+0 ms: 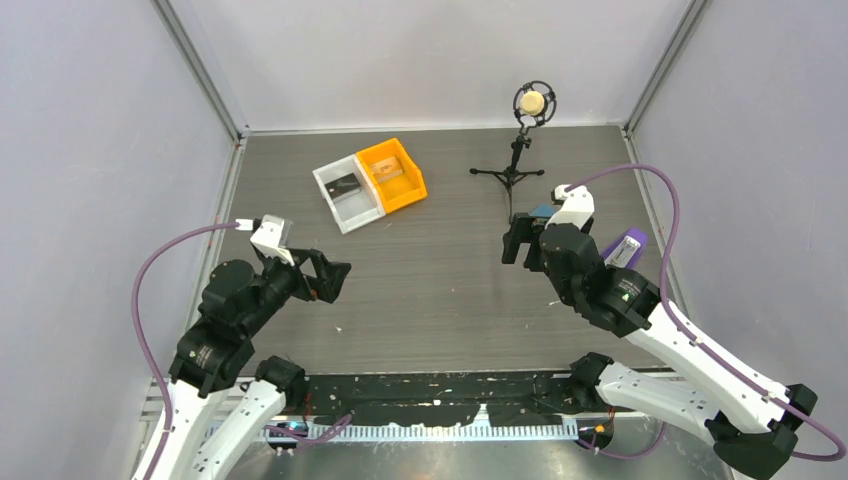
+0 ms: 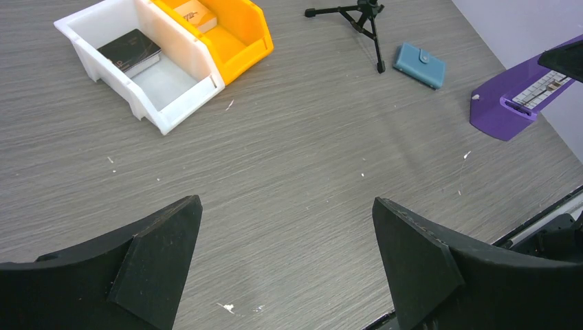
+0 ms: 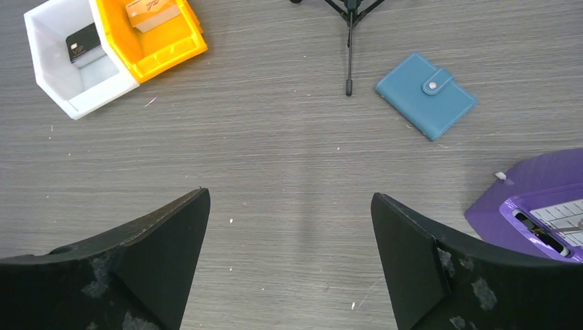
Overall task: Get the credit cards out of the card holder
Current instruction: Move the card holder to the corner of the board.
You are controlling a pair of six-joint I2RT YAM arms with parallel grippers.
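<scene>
Top external — card holder (image 1: 541,211) mostly hidden.

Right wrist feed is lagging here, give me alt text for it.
A light-blue folding card holder lies snapped shut on the grey wood-grain table, beyond and right of the open, empty right gripper. Upper left, a white bin holds a black card, an orange bin a tan card; purple stand at right.

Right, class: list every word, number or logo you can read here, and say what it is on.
No text is legible.
Black card in the white bin: small marks, too blurred.
Tan card in the orange bin: dark print, too blurred.
Label on the purple stand: too small.
</scene>
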